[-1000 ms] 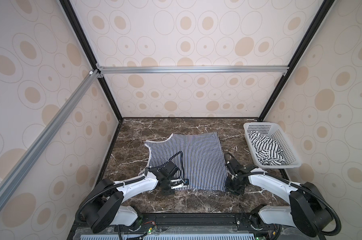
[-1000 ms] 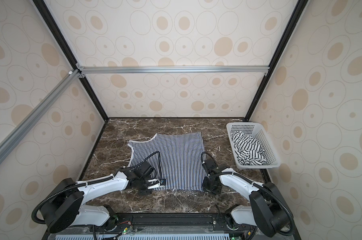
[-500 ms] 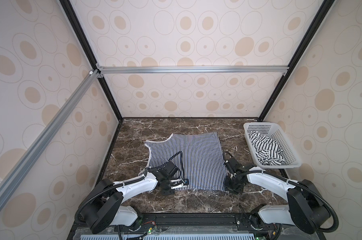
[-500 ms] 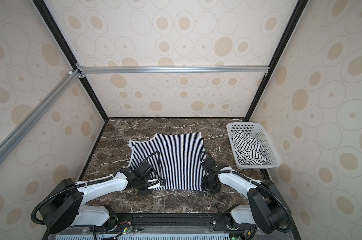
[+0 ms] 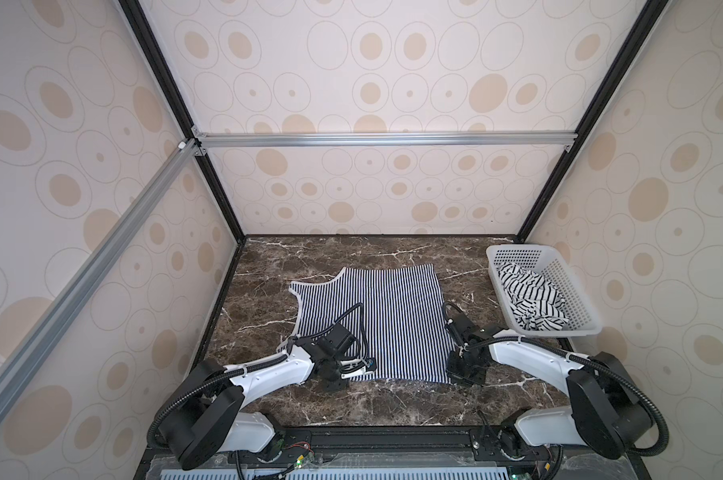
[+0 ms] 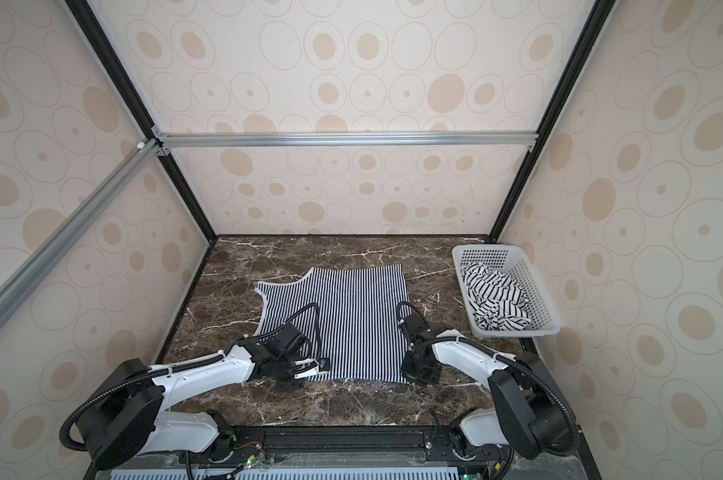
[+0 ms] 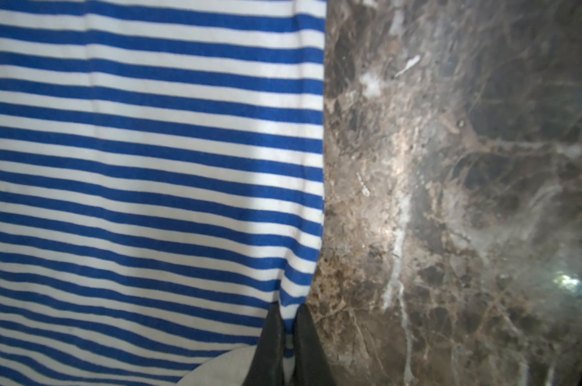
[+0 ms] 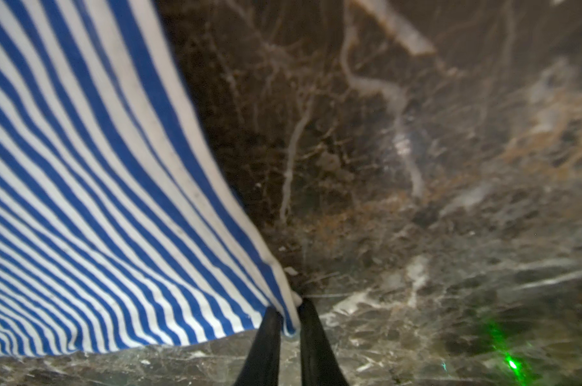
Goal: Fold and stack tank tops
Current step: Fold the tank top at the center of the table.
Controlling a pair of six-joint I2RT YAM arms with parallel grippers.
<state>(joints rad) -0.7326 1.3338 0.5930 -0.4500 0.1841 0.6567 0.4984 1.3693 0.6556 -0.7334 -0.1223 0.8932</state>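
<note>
Soft, even light is filling both top views; the pale walls [image 5: 393, 83] are glowing without hard glare. The dark worktop [image 5: 351, 399] is giving back a faint sheen, and shadows beside the fine-striped tank top [image 5: 393, 316] are staying weak and smudged. The frame posts [image 5: 580, 124] are leaning outward toward the picture edges. In the left wrist view the cloth's stripes are rendering vivid blue and fairly sharp, while the marble beside it is blurring, a white glint [image 7: 567, 282] flaring well apart from the cloth. The right wrist view is smearing throughout, a green light spot [image 8: 510, 363] glowing well away from the cloth.
</note>
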